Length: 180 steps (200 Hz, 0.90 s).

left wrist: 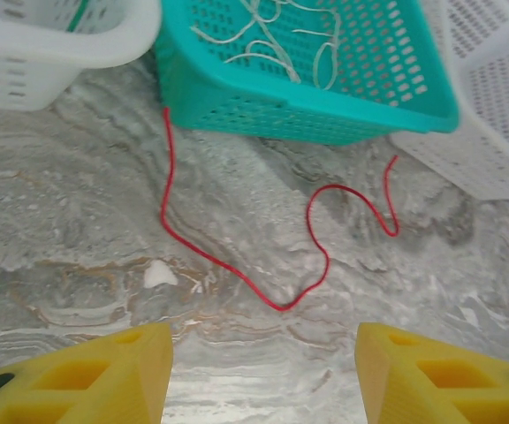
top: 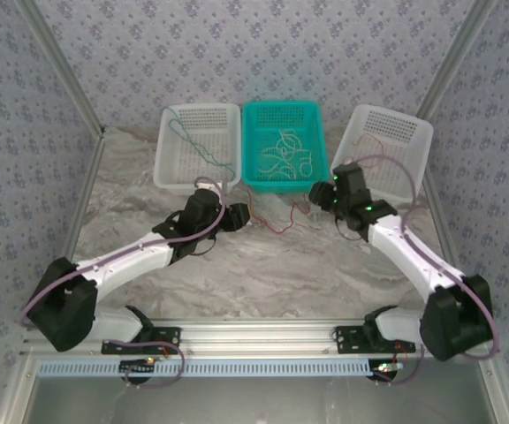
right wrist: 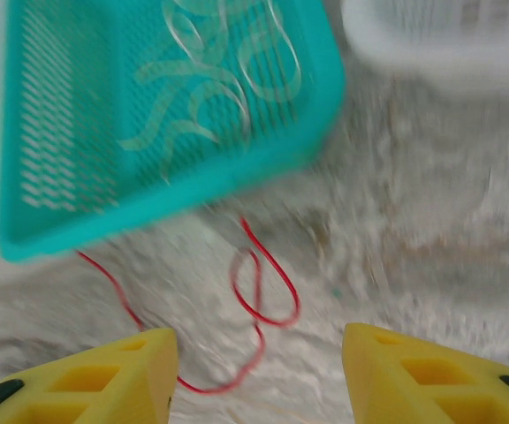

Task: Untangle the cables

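A thin red cable (top: 277, 223) lies loose on the marble table in front of the teal basket (top: 315, 113). In the left wrist view the red cable (left wrist: 237, 274) snakes from the teal basket's wall (left wrist: 237, 106) across the table. My left gripper (left wrist: 263, 380) is open just short of it, nothing between its yellow fingers (left wrist: 104, 375). My right gripper (right wrist: 259, 380) is open too, above a loop of the red cable (right wrist: 268, 291). Whitish-cream cables (top: 285, 150) lie tangled inside the teal basket. A green cable (top: 197, 146) lies in the left white basket (top: 164, 159).
A second white basket (top: 414, 132) stands tilted at the right, close behind my right arm. The three baskets sit side by side at the back. Patterned walls close in on both sides. Purple arm cables run along both arms.
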Each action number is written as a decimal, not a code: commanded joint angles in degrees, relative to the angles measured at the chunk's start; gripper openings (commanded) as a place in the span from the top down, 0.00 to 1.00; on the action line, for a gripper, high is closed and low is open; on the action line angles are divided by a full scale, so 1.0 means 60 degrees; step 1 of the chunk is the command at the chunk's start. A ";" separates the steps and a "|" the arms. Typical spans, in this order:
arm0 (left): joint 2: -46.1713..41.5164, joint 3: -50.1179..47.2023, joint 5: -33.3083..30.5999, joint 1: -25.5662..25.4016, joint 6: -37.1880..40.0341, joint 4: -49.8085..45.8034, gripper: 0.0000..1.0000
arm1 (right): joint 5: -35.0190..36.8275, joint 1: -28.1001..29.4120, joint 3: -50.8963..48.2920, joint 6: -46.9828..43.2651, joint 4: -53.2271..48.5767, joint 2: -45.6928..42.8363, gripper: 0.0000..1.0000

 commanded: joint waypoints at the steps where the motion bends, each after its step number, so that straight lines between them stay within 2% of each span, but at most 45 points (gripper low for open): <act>1: 0.0308 0.0063 -0.0264 0.0097 -0.0234 0.0270 0.42 | -0.0175 0.0157 -0.0428 0.0704 0.0911 0.0791 0.45; 22: 0.0840 0.0343 0.0039 0.0180 -0.0176 0.0164 0.42 | -0.1550 -0.0059 -0.0505 0.0934 0.1885 0.1914 0.44; 50: 0.1103 0.0430 0.0103 0.0192 -0.0045 0.0283 0.41 | -0.1700 -0.0295 -0.0404 0.1102 0.2864 0.2919 0.44; 84: 0.1343 0.0620 0.0509 0.0191 0.0394 0.0153 0.40 | -0.2561 -0.0452 -0.0319 0.1630 0.4024 0.3815 0.46; 108: 0.1396 0.0530 0.0828 0.0178 0.0419 0.0367 0.39 | -0.2644 -0.0455 -0.0415 0.1833 0.4370 0.3826 0.45; 146: 0.1474 0.0581 0.0975 0.0174 0.0490 0.0489 0.39 | -0.2526 -0.0495 -0.0892 0.2161 0.5151 0.3412 0.36; 180: 0.1532 0.0608 0.0322 0.0250 0.0135 0.0285 0.37 | -0.2612 -0.0328 -0.0943 0.2432 0.5692 0.3573 0.35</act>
